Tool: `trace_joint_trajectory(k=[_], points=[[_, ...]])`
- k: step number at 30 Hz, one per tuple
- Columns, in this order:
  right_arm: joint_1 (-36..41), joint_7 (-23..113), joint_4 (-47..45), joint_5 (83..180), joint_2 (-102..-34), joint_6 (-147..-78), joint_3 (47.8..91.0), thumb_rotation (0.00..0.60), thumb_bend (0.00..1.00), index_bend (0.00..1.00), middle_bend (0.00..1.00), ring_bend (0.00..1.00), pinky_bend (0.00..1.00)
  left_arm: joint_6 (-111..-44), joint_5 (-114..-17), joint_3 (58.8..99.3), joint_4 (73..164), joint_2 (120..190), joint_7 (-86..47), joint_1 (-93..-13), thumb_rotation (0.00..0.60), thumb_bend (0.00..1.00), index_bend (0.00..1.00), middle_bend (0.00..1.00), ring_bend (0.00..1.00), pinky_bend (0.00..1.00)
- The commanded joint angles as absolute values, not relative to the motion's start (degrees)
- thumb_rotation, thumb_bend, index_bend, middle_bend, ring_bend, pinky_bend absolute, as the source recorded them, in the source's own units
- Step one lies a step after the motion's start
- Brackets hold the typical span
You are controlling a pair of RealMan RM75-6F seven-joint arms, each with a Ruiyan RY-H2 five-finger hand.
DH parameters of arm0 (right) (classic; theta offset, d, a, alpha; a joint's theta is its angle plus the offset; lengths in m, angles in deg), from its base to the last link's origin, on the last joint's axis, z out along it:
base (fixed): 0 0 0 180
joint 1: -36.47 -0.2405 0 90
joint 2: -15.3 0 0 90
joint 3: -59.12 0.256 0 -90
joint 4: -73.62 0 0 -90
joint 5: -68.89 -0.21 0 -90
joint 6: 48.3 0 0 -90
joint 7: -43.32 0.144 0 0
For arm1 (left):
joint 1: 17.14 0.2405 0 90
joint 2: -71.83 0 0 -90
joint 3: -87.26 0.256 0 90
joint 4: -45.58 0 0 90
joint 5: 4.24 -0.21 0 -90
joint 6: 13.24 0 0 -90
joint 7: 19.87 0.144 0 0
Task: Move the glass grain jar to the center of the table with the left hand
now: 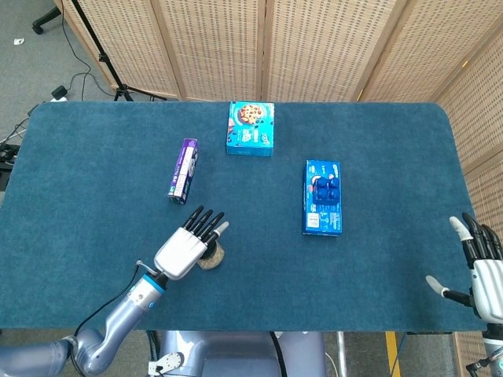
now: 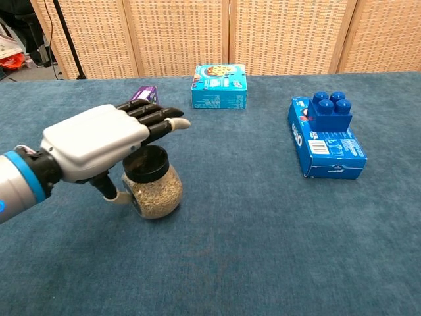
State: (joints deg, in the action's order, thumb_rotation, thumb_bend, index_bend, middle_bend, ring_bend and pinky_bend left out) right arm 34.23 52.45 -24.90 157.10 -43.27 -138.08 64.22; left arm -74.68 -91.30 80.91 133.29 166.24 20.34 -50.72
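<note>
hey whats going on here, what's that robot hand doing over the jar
The left hand is positioned over the glass grain jar, fingers extended above its black lid and thumb beside the glass; a closed grip isn't visible. The jar stands upright at the table's near-left part, not the center. The right hand rests open at the far right edge. A purple box, a cookie box and a blue box lie untouched.

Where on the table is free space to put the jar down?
Bare cloth lies between the purple box and the blue block box, below the cookie box. It is crowded only at the jar, under the left hand.
</note>
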Motion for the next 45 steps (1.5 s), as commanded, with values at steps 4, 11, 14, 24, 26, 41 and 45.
trace_joint_trajectory(k=[4,11,14,24,26,41,45], points=[[34.4,52.9,-24.9,157.1,-43.0,-138.5,64.4,0.6,0.0,0.0,0.0,0.0,0.0,-73.9,-89.9,79.7,130.9,168.6,21.9,-52.6,0.6,0.0,0.0,0.0,0.0,0.0],[34.3,53.5,-24.9,157.0,-42.9,-138.3,64.4,0.6,0.0,0.0,0.0,0.0,0.0,-73.4,-87.4,78.3,129.3,171.0,23.8,-54.4,0.6,0.0,0.0,0.0,0.0,0.0],[34.3,53.7,-24.9,157.0,-42.8,-138.3,64.4,0.6,0.0,0.0,0.0,0.0,0.0,-73.3,-86.0,77.4,128.8,172.2,25.3,-55.1,0.6,0.0,0.0,0.0,0.0,0.0],[34.2,52.5,-24.2,156.7,-43.5,-138.6,64.9,0.6,0.0,0.0,0.0,0.0,0.0,-72.4,-78.8,72.9,124.1,177.7,30.2,-59.4,0.6,0.0,0.0,0.0,0.0,0.0],[34.2,51.8,-23.9,157.0,-43.9,-139.0,64.9,0.6,0.0,0.0,0.0,0.0,0.0,-72.1,-77.5,72.3,123.4,178.3,30.7,-60.0,0.6,0.0,0.0,0.0,0.0,0.0],[33.8,51.4,-22.9,158.1,-45.1,-139.2,64.8,0.6,0.0,0.0,0.0,0.0,0.0,-69.1,-67.9,67.7,115.6,182.8,32.6,-66.3,0.6,0.0,0.0,0.0,0.0,0.0],[33.5,51.9,-22.8,157.0,-45.0,-138.4,65.2,0.6,0.0,0.0,0.0,0.0,0.0,-68.0,-66.5,66.3,112.6,184.4,31.3,-68.7,0.6,0.0,0.0,0.0,0.0,0.0]])
